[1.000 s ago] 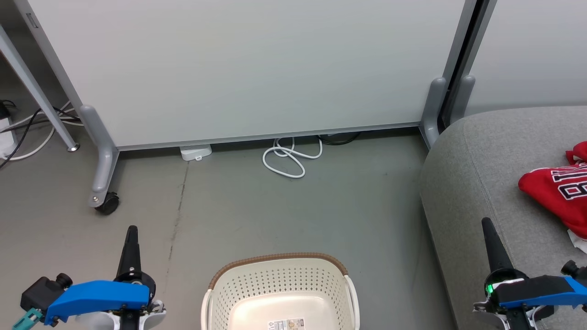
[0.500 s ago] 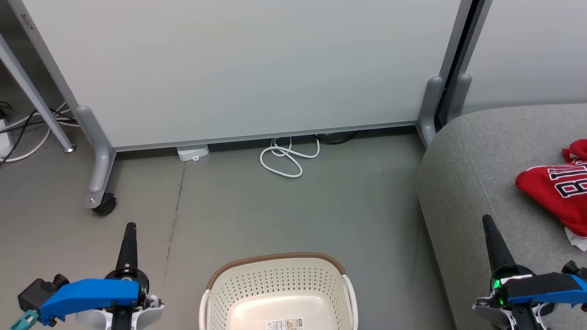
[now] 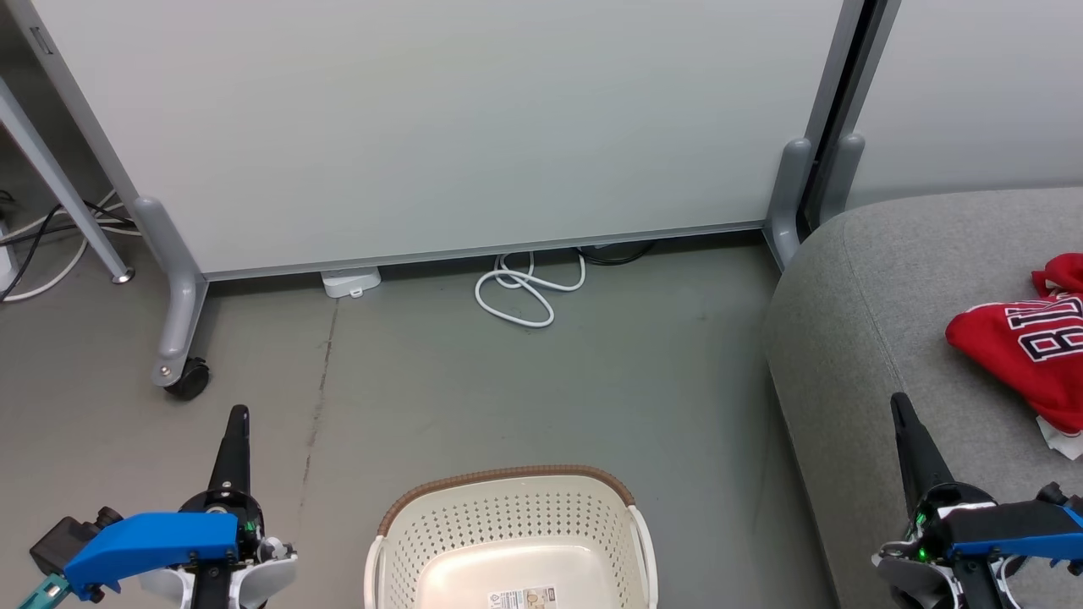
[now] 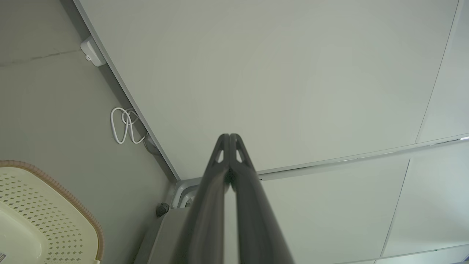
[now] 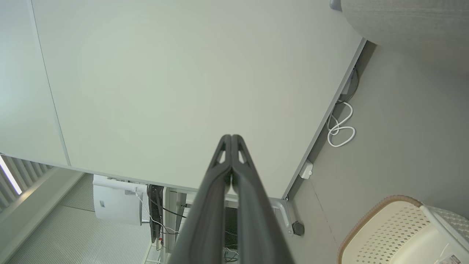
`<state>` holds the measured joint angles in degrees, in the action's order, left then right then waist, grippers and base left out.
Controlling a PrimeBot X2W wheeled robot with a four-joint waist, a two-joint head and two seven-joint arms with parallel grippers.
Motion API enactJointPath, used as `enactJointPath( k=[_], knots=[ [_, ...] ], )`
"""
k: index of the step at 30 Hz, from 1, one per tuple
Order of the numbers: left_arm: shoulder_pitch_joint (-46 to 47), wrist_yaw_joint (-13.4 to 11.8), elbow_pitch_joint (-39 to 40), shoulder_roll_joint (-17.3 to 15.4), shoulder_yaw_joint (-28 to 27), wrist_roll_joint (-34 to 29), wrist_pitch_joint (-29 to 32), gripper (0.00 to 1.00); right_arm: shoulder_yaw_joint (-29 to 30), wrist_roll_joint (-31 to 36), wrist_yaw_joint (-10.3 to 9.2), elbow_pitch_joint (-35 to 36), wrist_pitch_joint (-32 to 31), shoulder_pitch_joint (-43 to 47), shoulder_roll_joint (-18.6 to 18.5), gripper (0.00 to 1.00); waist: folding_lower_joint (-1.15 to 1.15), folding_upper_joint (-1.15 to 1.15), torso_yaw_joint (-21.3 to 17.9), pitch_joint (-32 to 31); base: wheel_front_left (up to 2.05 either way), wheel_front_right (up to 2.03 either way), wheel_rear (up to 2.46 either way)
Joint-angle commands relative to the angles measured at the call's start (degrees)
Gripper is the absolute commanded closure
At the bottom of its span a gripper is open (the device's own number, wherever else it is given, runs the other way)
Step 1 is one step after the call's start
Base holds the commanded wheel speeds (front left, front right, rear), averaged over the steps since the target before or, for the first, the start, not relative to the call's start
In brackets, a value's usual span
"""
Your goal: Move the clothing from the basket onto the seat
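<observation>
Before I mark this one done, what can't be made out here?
Head view: jersey on the sofa runs off the right edge; lettering cut off.
Head view: white scrap below it, at that edge; shorts or not, unclear.
Head view: basket cut by the bottom edge, near half unseen; label too small to read.

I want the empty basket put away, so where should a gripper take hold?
Probably the brown rim on the far side of the basket, coming down from above: it stands upright, open and empty, so one finger can slip inside the thin wall.
</observation>
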<state>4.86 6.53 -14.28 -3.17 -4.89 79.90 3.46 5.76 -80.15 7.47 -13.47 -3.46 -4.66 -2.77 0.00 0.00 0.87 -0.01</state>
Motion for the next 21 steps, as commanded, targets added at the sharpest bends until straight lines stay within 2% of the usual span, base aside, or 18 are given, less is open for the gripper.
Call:
enactJointPath(
  k=[1,21],
  knots=[
    [1.1,0.4,0.4,0.0,-0.5,1.6,0.5,1.00,0.2,-1.7,0.04,0.1,-0.6,-1.2,-0.2,1.00,0.00,0.00,-0.1,0.0,0.00,0.00,0.00],
    [1.6,1.0,0.3,0.3,-1.4,9.8,2.6,1.00,0.7,-9.6,0.04,-0.4,-2.6,-1.6,-0.2,1.00,0.00,0.00,-0.6,0.1,0.00,0.00,0.00]
  ],
)
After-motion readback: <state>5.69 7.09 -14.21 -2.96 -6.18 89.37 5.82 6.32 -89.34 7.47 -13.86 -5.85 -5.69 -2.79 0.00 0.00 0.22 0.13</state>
